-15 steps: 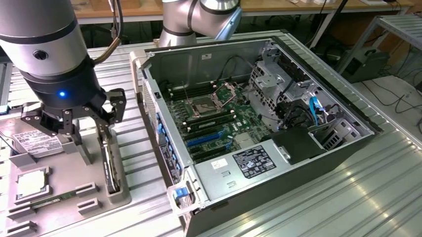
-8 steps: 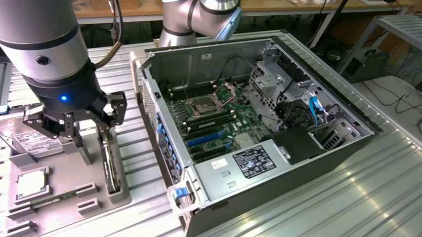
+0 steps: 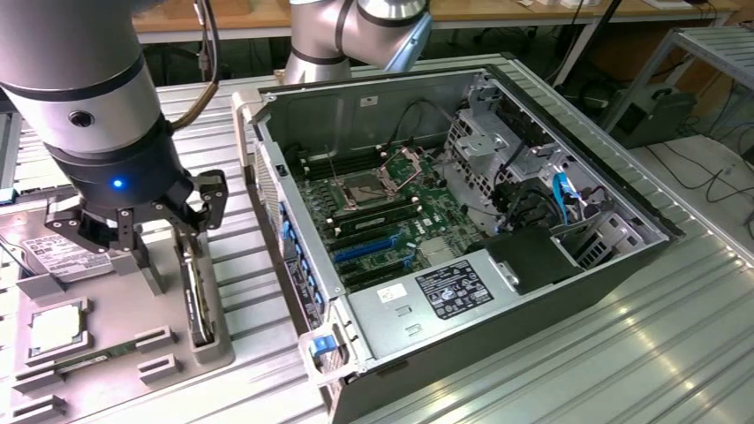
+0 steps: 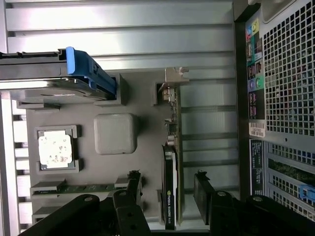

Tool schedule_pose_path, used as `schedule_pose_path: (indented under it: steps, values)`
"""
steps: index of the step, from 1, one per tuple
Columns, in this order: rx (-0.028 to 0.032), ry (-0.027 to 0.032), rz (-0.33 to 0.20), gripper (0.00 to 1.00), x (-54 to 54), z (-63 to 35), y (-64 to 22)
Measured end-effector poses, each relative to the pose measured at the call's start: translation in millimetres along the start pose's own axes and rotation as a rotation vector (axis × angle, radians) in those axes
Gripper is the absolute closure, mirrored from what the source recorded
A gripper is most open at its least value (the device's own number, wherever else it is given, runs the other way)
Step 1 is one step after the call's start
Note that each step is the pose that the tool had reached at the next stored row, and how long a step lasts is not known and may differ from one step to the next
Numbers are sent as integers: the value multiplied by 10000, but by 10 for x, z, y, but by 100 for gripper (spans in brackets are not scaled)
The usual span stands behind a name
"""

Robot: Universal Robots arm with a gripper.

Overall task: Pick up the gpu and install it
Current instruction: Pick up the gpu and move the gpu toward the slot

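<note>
The gripper hangs spread open at the exterior view's left, holding nothing. Just beneath it, the gpu stands on edge in the grey tray, between the fingers and touching neither. Farther off, mid-frame, lies the open case.

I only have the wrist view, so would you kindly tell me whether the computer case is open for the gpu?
Observer: Yes, the case lies on its side with its panel off, and the motherboard is exposed.
Operator: Thank you. Are the card slots free?
Observer: The blue slots look unoccupied.
Operator: What sits next to them?
Observer: A silver box with a black label sits close beside them.
</note>
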State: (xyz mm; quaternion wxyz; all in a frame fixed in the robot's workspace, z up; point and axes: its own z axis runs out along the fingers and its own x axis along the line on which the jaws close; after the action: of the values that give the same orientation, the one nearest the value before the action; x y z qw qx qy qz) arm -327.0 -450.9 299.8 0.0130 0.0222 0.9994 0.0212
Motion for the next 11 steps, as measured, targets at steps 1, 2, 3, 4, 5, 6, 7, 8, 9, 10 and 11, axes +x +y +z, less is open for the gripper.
schedule_pose_path:
  steps: [1,2,3,4,5,6,7,8,9,10,11]
  values:
    - [-1,-1,-1,44,0,14,-1]
    - [0,0,0,44,0,25,-1]
    - [-1,0,0,44,-1,35,-2]
    - [0,1,-1,44,-4,46,-2]
    - [1,2,0,44,-6,57,-2]
    - [1,3,0,44,-7,67,-3]
    - [1,3,0,44,-8,78,-6]
    - [0,4,0,44,-8,92,-10]
    - [0,4,0,44,-9,102,-14]
    - [2,5,1,44,-8,111,-24]
    - [1,4,1,44,-9,123,-39]
